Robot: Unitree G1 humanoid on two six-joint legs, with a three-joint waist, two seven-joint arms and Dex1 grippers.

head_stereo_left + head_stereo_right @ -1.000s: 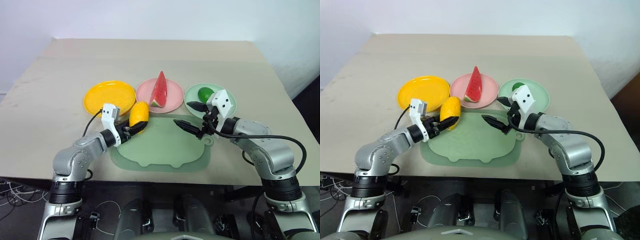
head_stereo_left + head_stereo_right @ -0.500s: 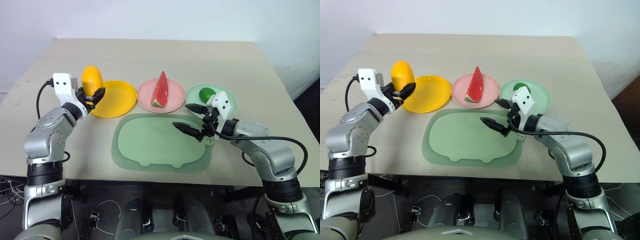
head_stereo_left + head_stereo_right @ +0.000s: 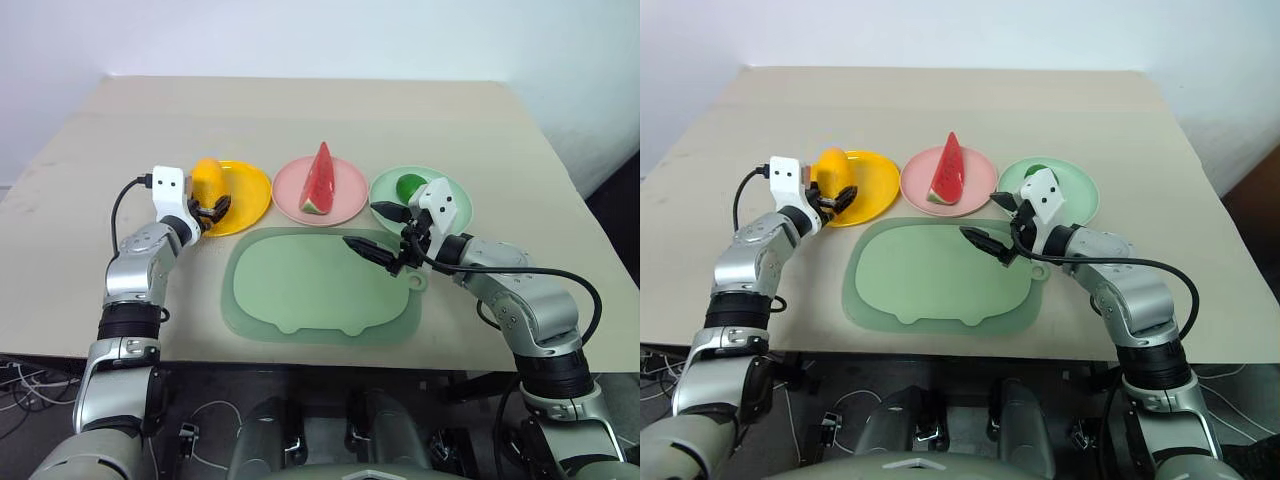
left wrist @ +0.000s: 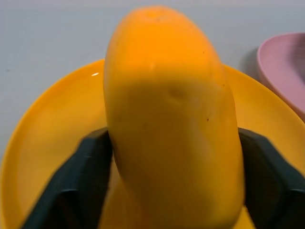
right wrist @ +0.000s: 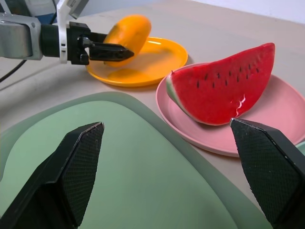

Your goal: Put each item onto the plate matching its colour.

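The mango (image 3: 207,178) stands tilted over the near-left part of the yellow-orange plate (image 3: 245,195), left of centre in the head views. The left gripper (image 3: 211,209) reaches in from the plate's left edge with a black finger (image 4: 83,183) on each side of the fruit's lower end. In the left wrist view the fingers flank the mango closely, but I cannot tell whether they are pinching it or have just let go (the fruit's base looks to be down on the plate).

The watermelon wedge (image 3: 318,181) sits on the pink plate (image 3: 345,200) in the upper middle of the frame, red face outward and green rind at its lower end. To the right of it, the small green fruit (image 3: 409,187) lies on the mint green plate (image 3: 388,188), partly hidden behind the right arm's white wrist housing.

The right gripper (image 3: 377,232) hovers at the right edge of the large pale green mat (image 3: 300,295), which lies in the centre of the beige table (image 3: 300,110) just below the row of plates. Its two black fingers (image 5: 78,167) are spread wide apart with nothing between them, pointing toward the pink plate and the wedge.
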